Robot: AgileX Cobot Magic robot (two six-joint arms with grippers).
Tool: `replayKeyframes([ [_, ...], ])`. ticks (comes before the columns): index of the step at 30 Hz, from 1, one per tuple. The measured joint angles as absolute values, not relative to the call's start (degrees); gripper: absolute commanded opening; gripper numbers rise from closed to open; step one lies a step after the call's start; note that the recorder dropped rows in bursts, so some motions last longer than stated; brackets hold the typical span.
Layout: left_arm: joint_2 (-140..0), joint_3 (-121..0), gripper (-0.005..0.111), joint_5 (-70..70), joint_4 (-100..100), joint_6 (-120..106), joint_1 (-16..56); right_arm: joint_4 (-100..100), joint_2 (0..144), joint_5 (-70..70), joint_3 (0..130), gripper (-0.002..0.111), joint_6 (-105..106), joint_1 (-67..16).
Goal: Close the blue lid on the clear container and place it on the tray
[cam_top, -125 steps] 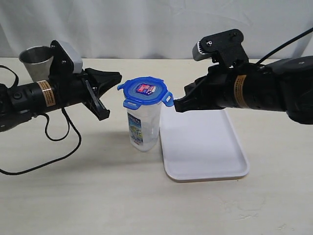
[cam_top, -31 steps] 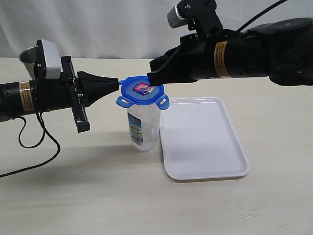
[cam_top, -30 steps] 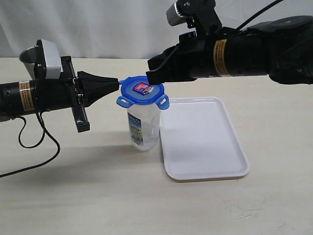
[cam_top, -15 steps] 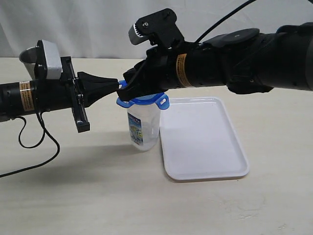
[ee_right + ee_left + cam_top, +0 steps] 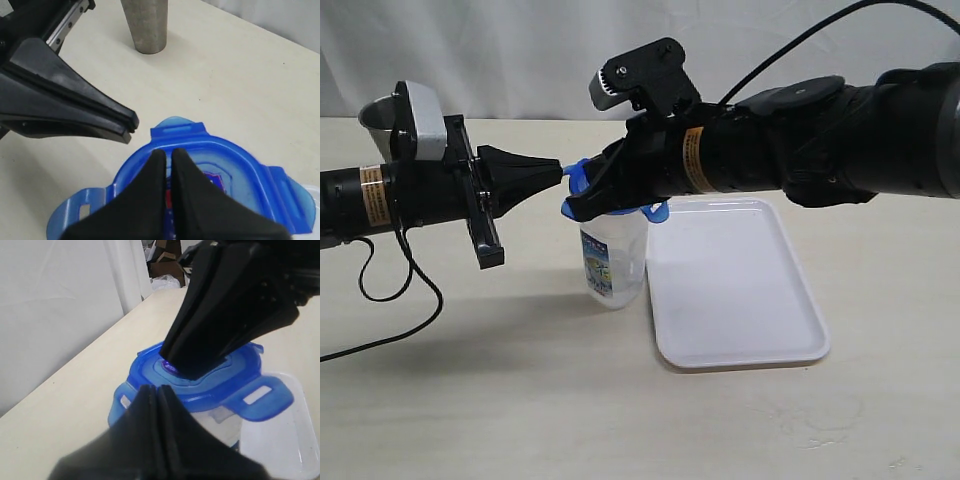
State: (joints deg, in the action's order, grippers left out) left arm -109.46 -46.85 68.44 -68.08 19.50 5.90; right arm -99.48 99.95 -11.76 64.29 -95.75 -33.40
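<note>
Clear container [image 5: 613, 262] stands upright on the pale table [image 5: 520, 400], just beside the near-left edge of the tray [image 5: 740, 300] and not on it; whether the two touch cannot be told. Tall, narrow, see-through walls, a blue-and-white printed label on the side facing the exterior camera. Blue lid [image 5: 240, 172] sits on top of it: bright blue, angular outline, a raised inner ridge, slotted flaps sticking outward rather than folded down. Right gripper [image 5: 165, 156] comes in from above and to the right, jaws pressed together with only a thin slit between them, tips set down on the middle of the lid. Left gripper [image 5: 560, 170] lies level, jaws also pressed together, its point just beside the lid's left flap; contact there cannot be settled, since the right wrist view shows a small gap and the exterior view none. Neither pinches anything. Hidden or poor: from the exterior view most of the lid is behind the right gripper, only flap ends showing. The lid's small label is nearly all covered by the right fingers, a reddish sliver peeking out. Whether the lid is fully seated on the rim cannot be judged. Steel cup [image 5: 145, 25] is cut off at the top in the right wrist view and half hidden behind the left arm's camera from outside. Both arms run off the frame edges.
</note>
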Motion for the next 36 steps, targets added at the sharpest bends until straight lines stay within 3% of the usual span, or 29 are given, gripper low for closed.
replayKeyframes([
  [24, -109.5, -46.8, 0.0, 65.2, -64.3, 19.2, 5.9, -99.5, 99.7, -10.2, 66.3, 0.004, -95.2, -33.4],
  [36, -109.5, -46.8, 0.0, 63.2, -62.7, 19.2, 5.9, -99.6, 88.1, -10.6, 61.6, 0.004, -100.4, -33.0],
])
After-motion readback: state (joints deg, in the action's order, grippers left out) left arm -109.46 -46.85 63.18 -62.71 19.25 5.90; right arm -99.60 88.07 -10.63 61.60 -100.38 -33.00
